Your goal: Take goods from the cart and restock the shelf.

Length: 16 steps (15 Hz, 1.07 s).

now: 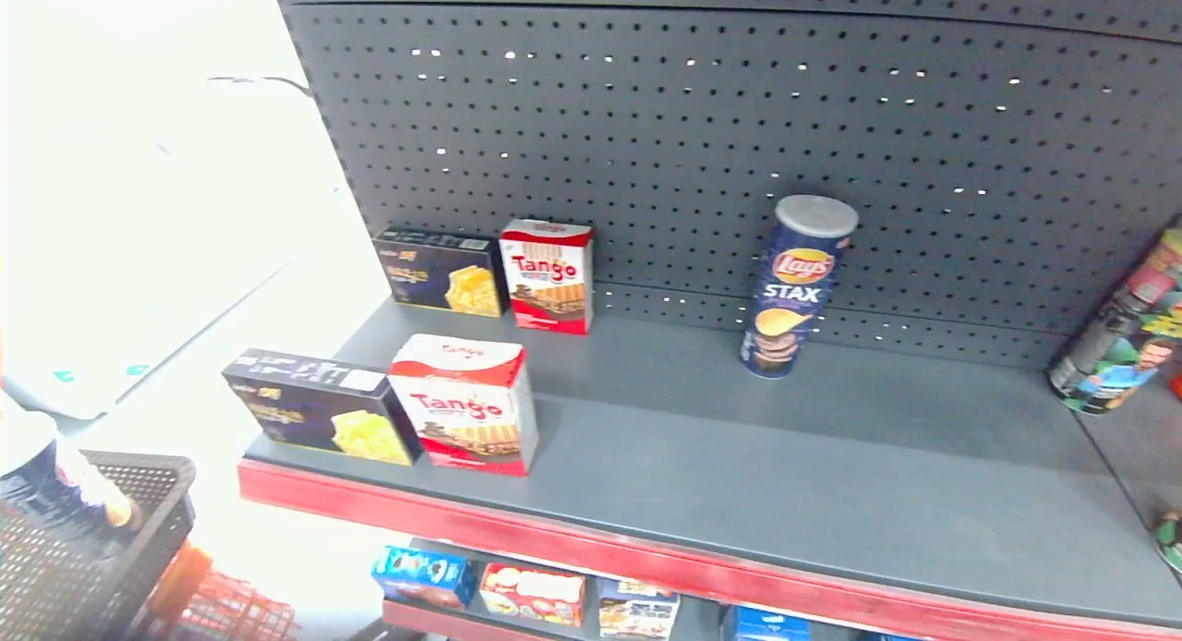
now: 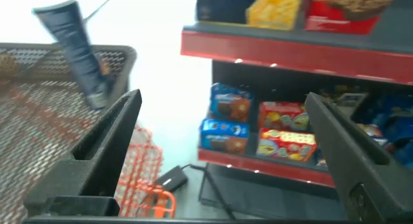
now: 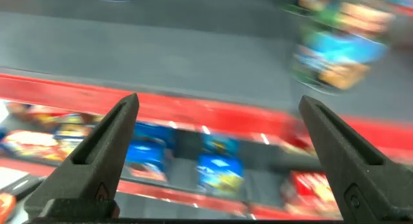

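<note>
Jaws on both arms stand wide apart with nothing between them. The left gripper (image 2: 222,98) points between the cart basket (image 2: 39,51) and the shelf, which we read as readiness to fetch, while the right gripper (image 3: 218,100) faces the shelf's red front lip (image 1: 554,539). In the head view the cart basket sits low at 8 o'clock, and a dark blue can (image 2: 74,46) leans inside it, tilted against the mesh wall. We judge this to be the stock waiting to go up, and because of its lean a grasp would do better across its body than at its cap. Beyond the lip, the grey shelf (image 1: 739,456) carries its front row toward 8 o'clock. There a dark box (image 1: 319,405) touches a red-and-white wafer box (image 1: 466,403) at its 3 o'clock, both pulled up to the edge, presumably so their faces show. Behind them, at 10 o'clock, a second dark box (image 1: 441,272) and a second wafer box (image 1: 548,274) repeat the pairing against the pegboard (image 1: 739,114), each kind in its own lane. A chips can (image 1: 794,285) stands upright at 3 o'clock near the back, well apart from the boxes. A colourful can (image 1: 1122,336) sits at the far 3 o'clock edge. The bare stretch in front of the chips can looks to us like the natural lane for the dark blue can.
</note>
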Motion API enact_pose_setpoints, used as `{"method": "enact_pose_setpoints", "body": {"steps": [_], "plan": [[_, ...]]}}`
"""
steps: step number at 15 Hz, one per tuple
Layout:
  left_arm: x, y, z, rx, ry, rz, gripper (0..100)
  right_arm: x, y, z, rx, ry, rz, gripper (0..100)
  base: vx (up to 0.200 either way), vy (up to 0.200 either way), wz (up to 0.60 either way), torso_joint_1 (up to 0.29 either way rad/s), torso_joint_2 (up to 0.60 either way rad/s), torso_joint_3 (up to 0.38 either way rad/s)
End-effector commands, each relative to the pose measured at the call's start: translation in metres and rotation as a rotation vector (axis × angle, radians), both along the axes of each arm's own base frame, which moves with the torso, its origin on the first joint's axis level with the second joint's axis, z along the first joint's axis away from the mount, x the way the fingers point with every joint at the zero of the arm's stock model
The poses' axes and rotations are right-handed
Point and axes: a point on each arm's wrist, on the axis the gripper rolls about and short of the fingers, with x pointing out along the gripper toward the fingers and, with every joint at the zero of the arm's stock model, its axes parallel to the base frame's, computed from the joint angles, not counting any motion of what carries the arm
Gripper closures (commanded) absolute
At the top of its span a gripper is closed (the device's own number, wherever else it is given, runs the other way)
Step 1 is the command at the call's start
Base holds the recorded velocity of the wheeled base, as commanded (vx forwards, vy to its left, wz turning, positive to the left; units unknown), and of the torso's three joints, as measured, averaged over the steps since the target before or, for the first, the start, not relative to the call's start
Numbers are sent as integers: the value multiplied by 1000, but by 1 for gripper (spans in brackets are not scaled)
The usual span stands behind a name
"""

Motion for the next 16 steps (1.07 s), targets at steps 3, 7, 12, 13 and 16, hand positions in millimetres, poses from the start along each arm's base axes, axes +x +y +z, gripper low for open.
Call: {"method": "enact_pose_setpoints", "body": {"steps": [3,7,12,13,16], "plan": [[0,0,0,0,1,0,0,0,0,0,0,-1,0,0,0,0,600,4,6,2],[0,0,0,0,1,0,0,0,0,0,0,-1,-1,0,0,0,150,1,2,-1],[0,0,0,0,1,0,0,0,0,0,0,-1,-1,0,0,0,0,0,0,0],[0,0,0,0,1,0,0,0,0,0,0,-1,0,0,0,0,0,0,0,0],[0,0,0,6,1,-4,0,0,0,0,0,-1,-1,0,0,0,0,0,0,0]]}}
